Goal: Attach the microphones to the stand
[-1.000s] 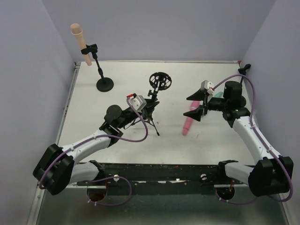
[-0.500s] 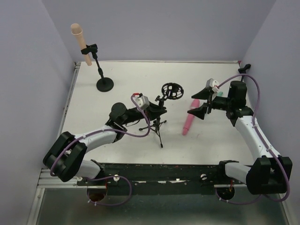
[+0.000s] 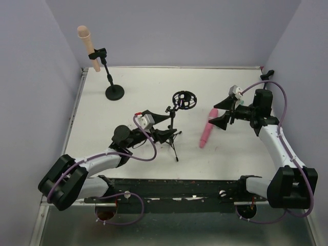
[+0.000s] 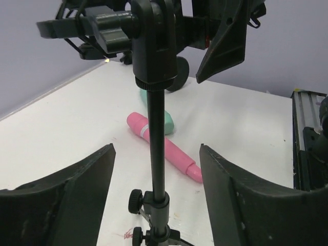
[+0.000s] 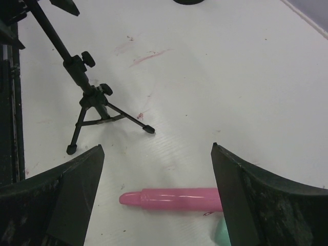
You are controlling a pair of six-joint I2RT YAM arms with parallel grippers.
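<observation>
Pink microphone (image 3: 206,134), where is it lying?

It's lying flat on the white table (image 3: 154,82), right of the tripod stand (image 3: 173,134) and apart from it. The left wrist view is showing the teal microphone (image 4: 166,119) just behind its far end. Touching or not, I cannot tell.

Peach microphone (image 3: 84,38)?

It's sitting tilted in the clip of the round-base stand (image 3: 114,92), which is standing near the back left corner.

What is the left gripper (image 3: 166,127) doing?

It's hovering well above the table with its fingers spread wide, gripping nothing. The tripod stand's pole is rising between the two fingers in the wrist view and is touching neither.

And the right gripper (image 3: 218,114)?

That one is gaping wide too and holding nothing. It's hanging over the far end of the pink microphone. Its wrist camera is showing the pink microphone lying crosswise on the table, with the teal tip peeking in at the bottom edge.

Is the tripod stand standing up?

Yes, it's resting on its three legs, with the ring mount (image 3: 184,100) sitting on top.
</observation>
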